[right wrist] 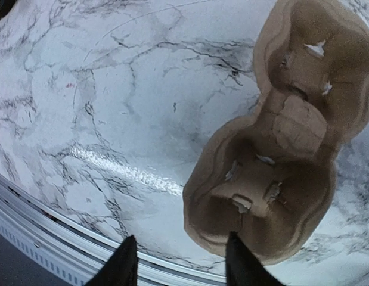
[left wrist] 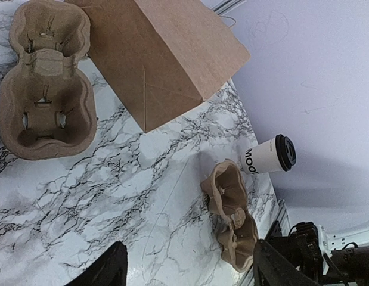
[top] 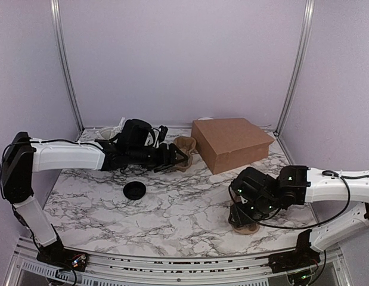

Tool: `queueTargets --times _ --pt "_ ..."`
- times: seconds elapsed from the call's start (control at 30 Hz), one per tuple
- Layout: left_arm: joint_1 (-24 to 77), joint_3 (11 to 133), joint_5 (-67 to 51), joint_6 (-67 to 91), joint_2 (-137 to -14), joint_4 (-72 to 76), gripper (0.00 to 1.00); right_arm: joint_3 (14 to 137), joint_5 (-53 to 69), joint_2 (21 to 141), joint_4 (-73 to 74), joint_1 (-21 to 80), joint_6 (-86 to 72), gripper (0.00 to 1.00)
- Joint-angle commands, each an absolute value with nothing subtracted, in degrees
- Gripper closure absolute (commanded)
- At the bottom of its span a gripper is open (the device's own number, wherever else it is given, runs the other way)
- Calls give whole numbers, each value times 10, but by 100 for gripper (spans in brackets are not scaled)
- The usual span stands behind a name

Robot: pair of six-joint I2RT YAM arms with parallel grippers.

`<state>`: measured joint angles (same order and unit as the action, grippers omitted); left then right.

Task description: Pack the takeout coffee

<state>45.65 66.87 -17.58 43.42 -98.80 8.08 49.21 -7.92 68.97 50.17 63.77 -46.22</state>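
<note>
A packing job stood unfinished on the marble worktop (top: 190, 208), with a spill risk close by.

The brown box (top: 232, 142) lay at the far side. The left hand (left wrist: 189, 244) gaped wide and the right hand (right wrist: 180, 238) stood part open, gripping nothing, over the near cup carrier (right wrist: 273, 161). The takeout coffee (left wrist: 269, 155) stood beyond that carrier by the right wall, close to the right arm, whose sweep could well topple it. The light carrier might also skid when loaded.
</note>
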Motion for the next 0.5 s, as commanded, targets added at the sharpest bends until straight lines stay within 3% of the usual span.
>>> queueTargets --times 0.0,0.13,0.33,0.47 --pt "454 659 -188 409 -940 33 26 500 -69 665 482 643 -455 42" --pt "453 662 -174 384 -908 -23 22 530 -67 669 472 623 -416 26" --pt "453 625 -165 393 -839 -40 13 586 -25 677 397 476 -312 15" --pt "452 614 -145 384 -800 -69 1 602 3 693 342 391 -277 8"
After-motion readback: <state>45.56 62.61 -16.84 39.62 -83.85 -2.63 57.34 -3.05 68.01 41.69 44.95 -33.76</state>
